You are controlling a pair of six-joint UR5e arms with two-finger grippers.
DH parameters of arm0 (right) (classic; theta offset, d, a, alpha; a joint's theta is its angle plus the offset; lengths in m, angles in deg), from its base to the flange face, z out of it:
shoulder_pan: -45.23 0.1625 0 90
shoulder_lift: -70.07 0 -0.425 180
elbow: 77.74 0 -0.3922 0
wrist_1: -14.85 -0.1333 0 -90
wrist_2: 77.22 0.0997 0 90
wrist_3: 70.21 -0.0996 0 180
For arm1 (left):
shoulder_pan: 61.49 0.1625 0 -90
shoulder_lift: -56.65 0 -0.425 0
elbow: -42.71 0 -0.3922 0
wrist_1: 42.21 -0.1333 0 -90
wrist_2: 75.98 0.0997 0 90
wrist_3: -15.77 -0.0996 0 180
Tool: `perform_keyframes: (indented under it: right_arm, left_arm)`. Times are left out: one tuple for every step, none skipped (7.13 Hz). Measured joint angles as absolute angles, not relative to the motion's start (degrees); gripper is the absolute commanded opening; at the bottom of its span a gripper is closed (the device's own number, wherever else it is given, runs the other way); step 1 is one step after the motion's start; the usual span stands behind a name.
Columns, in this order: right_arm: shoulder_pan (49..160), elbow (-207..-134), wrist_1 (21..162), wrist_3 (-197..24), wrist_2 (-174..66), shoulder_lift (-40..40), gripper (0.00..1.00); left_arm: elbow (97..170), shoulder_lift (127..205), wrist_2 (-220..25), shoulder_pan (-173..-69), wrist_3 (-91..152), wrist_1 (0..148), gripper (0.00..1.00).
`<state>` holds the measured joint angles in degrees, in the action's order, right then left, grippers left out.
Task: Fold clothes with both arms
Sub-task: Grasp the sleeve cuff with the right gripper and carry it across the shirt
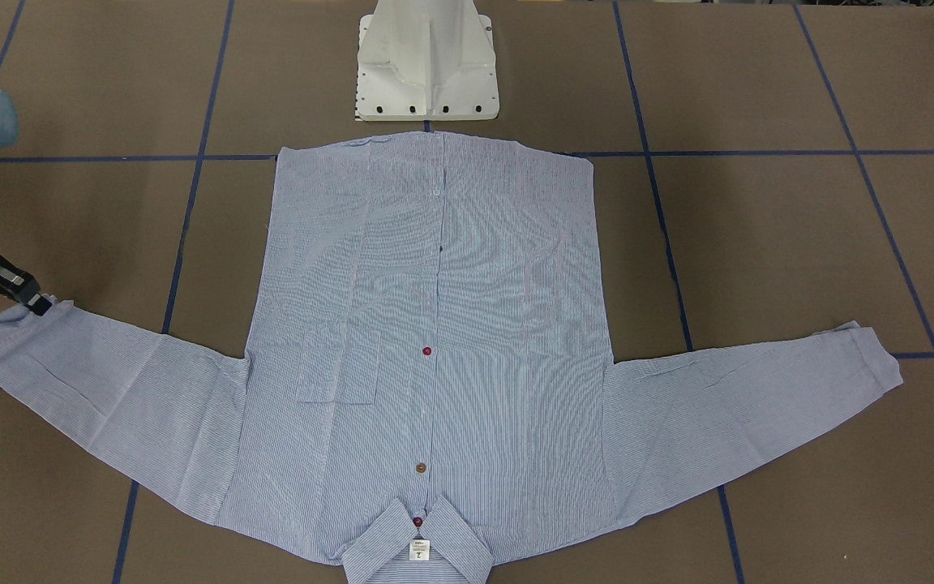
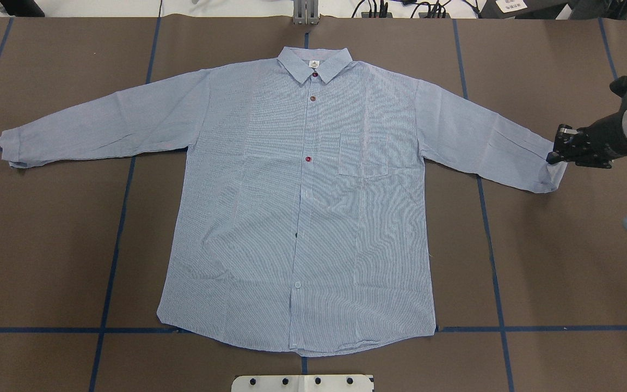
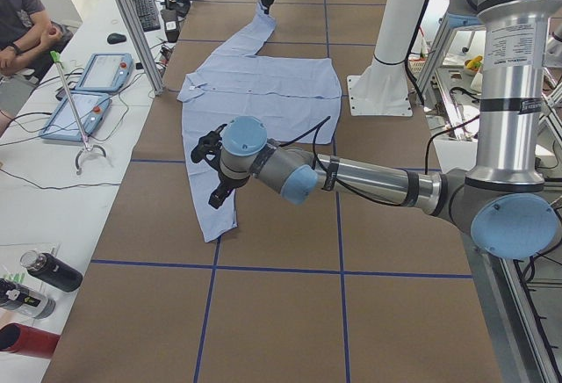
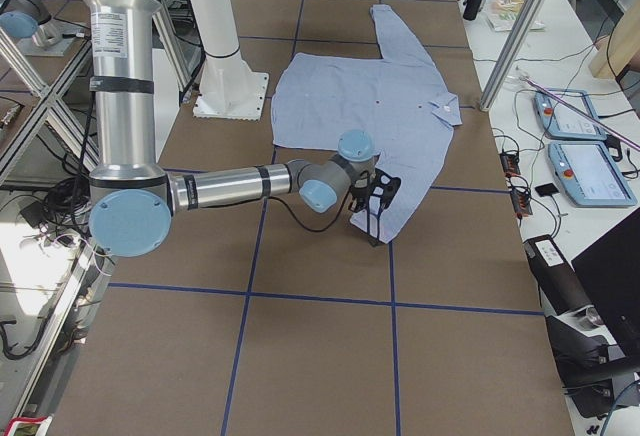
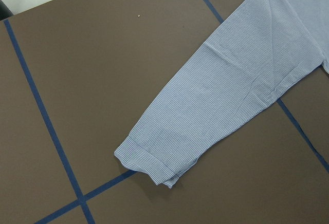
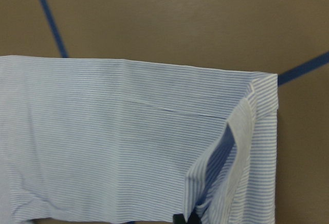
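The brown surface was ruled into large squares by blue tape, with the white pedestal base at the top centre of the front-facing view. Across most of it the shirt lay flat and face up, buttoned. Its collar sat at the top of the overhead frame, its hem near the bottom, and both sleeves were spread out to the sides. The right arm reached in from the right edge of the overhead frame, and the left arm stretched across the middle of the left-side view. The right tool looked clamped on a corner of the sleeve cuff, since a flap of cloth rose toward the dark tip at the bottom of its wrist view. The left tool hung over the other sleeve, and its fingers were wide apart. Its wrist camera showed much of that sleeve, with its cuff lying on a tape line. The cloth appeared thin, light and limp, so it would likely sag and crease from any single pinch. The doubled, stiffer cuffs, then the shoulder seams and hem corners, seemed the soundest places to take hold, with both sides lifted evenly.
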<state>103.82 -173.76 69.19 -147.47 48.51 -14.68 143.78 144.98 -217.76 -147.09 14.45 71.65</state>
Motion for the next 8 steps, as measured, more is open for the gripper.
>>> perform_keyframes:
  right_arm:
    - [101.2, -173.5, 73.9, -147.4, 47.2, -8.0, 0.00]
    - [98.1, -172.4, 81.2, -147.4, 45.8, 0.7, 0.00]
    - [95.6, -169.9, 86.7, -147.7, 44.8, 9.2, 0.00]
    - [93.5, -167.1, 88.9, -149.5, 44.2, 15.9, 0.00]
    - [91.7, -163.1, 89.5, -152.8, 42.9, 22.1, 0.00]
    - [89.9, -157.8, 89.5, -155.4, 41.1, 28.3, 0.00]
    - [88.3, -153.1, 88.3, -156.6, 39.2, 32.7, 0.00]
    - [87.1, -149.3, 85.5, -157.2, 37.5, 35.5, 0.00]
  left_arm:
    - [144.1, 145.0, -217.8, -147.1, 14.4, 71.7, 1.00]
    - [144.8, 144.6, -217.8, -147.1, 14.4, 71.8, 1.00]
    - [146.0, 143.9, -217.7, -147.1, 14.4, 71.9, 1.00]
    - [147.4, 143.0, -217.6, -147.2, 14.3, 71.9, 1.00]
    - [148.8, 142.1, -217.5, -147.2, 14.3, 72.0, 1.00]
    - [150.1, 141.2, -217.5, -147.2, 14.3, 72.0, 1.00]
    - [151.2, 140.4, -217.5, -147.2, 14.3, 72.0, 1.00]
    - [152.4, 139.7, -217.5, -147.2, 14.3, 72.0, 1.00]
